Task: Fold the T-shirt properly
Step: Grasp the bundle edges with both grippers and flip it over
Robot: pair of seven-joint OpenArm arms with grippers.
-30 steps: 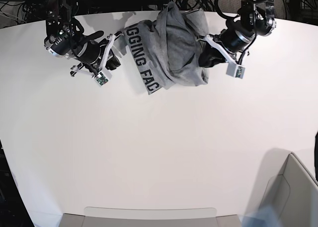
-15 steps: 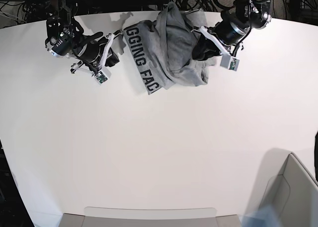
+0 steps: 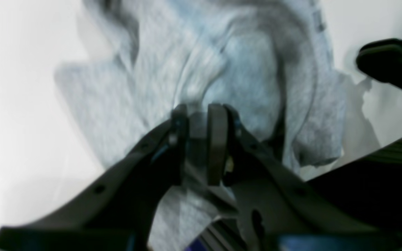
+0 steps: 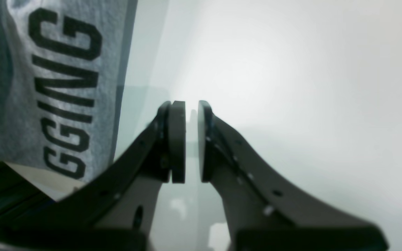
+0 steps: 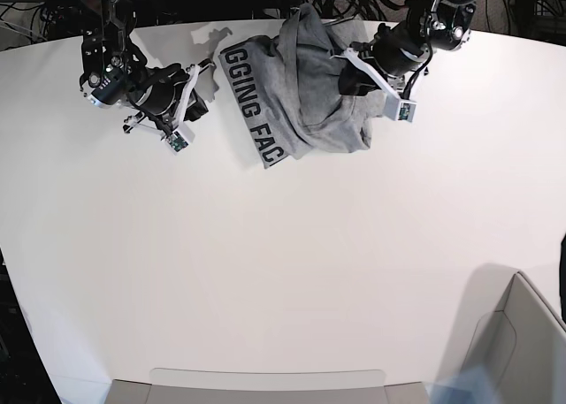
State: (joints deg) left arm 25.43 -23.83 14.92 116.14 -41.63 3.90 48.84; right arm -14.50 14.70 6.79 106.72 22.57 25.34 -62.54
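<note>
White surface (image 5: 265, 271): T-shirt (image 5: 305, 86) bunched at far edge, unfolded. Left pincer (image 3: 198, 143) over cloth, grip unclear. Right pincer (image 4: 191, 141) empty, narrowly parted, beside lettering.

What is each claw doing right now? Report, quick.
Left claw: at the T-shirt, blurred; cannot tell if it grips cloth.
Right claw: slightly open, empty, beside the T-shirt.

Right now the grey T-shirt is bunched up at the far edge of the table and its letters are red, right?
Not quite. The T-shirt is bunched up at the far edge of the table, but its letters are black, as the right wrist view shows.
</note>
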